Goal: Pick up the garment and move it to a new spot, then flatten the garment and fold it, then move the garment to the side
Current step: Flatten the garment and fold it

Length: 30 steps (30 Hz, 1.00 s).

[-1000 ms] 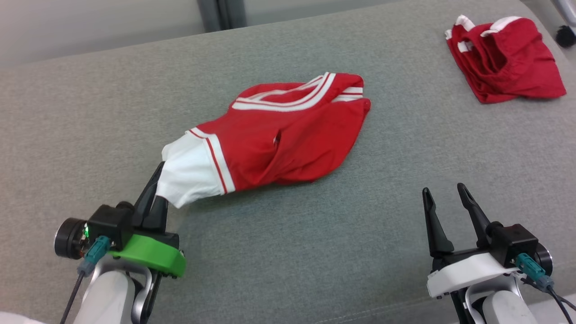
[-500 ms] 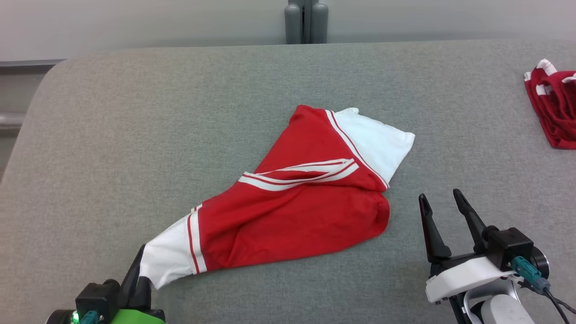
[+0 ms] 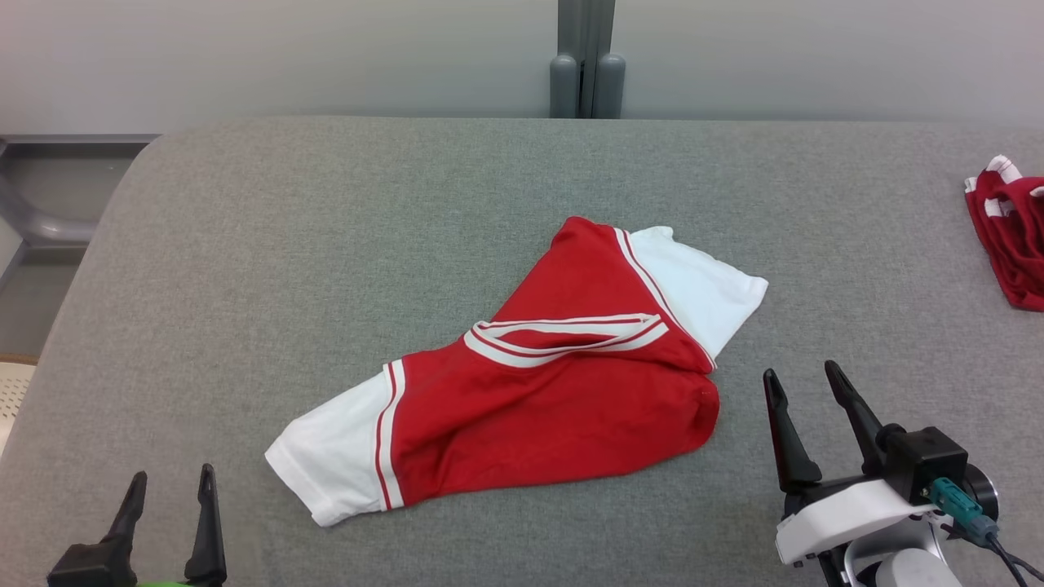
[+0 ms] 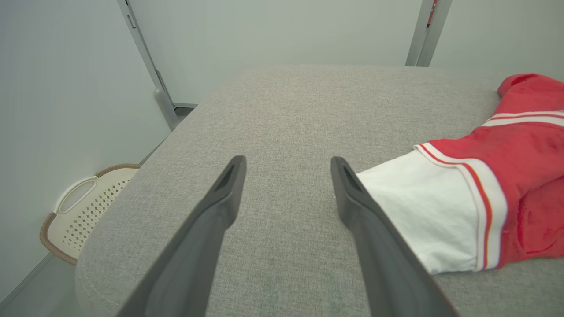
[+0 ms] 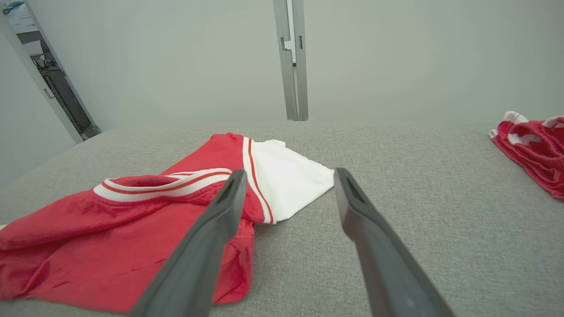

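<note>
The garment (image 3: 538, 391) is a red shirt with white sleeves and a white-striped collar, lying crumpled in the middle of the grey padded surface (image 3: 326, 244). One white sleeve points to the near left, the other to the far right. My left gripper (image 3: 170, 479) stands open at the lower left, a short way from the near sleeve (image 4: 423, 211), holding nothing. At the lower right my right gripper (image 3: 802, 377) is open and empty, just right of the shirt's red body (image 5: 132, 246).
A second red and white garment (image 3: 1007, 228) lies bunched at the far right edge. A perforated white basket (image 4: 83, 207) sits on the floor beyond the surface's left edge. A grey post (image 3: 586, 57) stands behind the far edge.
My left gripper has opened and let go of the white sleeve, then drawn back. The garment was dragged toward me and now lies loose. The head camera has shifted.
</note>
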Available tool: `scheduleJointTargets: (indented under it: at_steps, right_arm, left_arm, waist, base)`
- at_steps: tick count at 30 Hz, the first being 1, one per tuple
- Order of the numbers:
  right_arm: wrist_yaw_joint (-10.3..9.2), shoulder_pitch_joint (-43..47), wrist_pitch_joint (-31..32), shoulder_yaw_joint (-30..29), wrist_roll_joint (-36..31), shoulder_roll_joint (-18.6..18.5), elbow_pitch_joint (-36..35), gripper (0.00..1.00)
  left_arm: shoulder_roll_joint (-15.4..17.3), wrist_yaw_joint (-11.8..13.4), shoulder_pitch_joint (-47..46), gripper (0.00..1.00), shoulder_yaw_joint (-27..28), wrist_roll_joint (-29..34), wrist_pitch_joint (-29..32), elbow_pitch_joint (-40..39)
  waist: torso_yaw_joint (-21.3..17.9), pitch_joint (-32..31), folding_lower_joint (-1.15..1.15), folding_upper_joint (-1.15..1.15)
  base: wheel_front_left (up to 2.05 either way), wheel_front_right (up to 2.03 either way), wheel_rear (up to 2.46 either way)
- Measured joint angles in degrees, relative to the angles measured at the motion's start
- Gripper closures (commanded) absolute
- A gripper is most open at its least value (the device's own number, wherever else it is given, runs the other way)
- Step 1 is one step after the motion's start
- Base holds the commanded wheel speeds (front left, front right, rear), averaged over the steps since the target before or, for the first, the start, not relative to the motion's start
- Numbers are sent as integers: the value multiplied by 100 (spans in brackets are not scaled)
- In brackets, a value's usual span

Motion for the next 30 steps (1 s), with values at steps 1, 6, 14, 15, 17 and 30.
scheduleJointTargets:
  at_steps: [1,6,14,15,17,30]
  right_arm:
    - [0,19,0,-8,0,0,0,0]
    - [0,80,0,-32,0,0,3,0]
    - [-1,102,0,2,4,-5,5,0]
    - [0,109,0,7,12,-5,5,0]
    - [0,121,0,11,18,-5,2,0]
    - [0,63,0,46,24,-40,-16,0]
  left_arm:
    - [-1,7,4,0,44,0,0,-58]
    - [-71,0,-4,0,181,62,0,-448]
    - [-438,-112,-182,0,198,291,-1,-793]
    - [-469,-124,-182,0,231,338,-1,-835]
    - [-510,-165,-183,0,270,371,-1,-871]
    - [-641,-608,-953,0,-243,723,-2,-733]
  waist:
    - [2,-18,0,0]
    - [-8,-116,0,0]
    - [-174,-242,0,0]
    - [-197,-248,0,0]
    - [-231,-255,0,0]
    - [-394,-155,0,0]
  base:
    - [0,0,0]
    - [0,0,0]
    - [0,0,0]
    - [0,0,0]
    - [0,0,0]
    - [0,0,0]
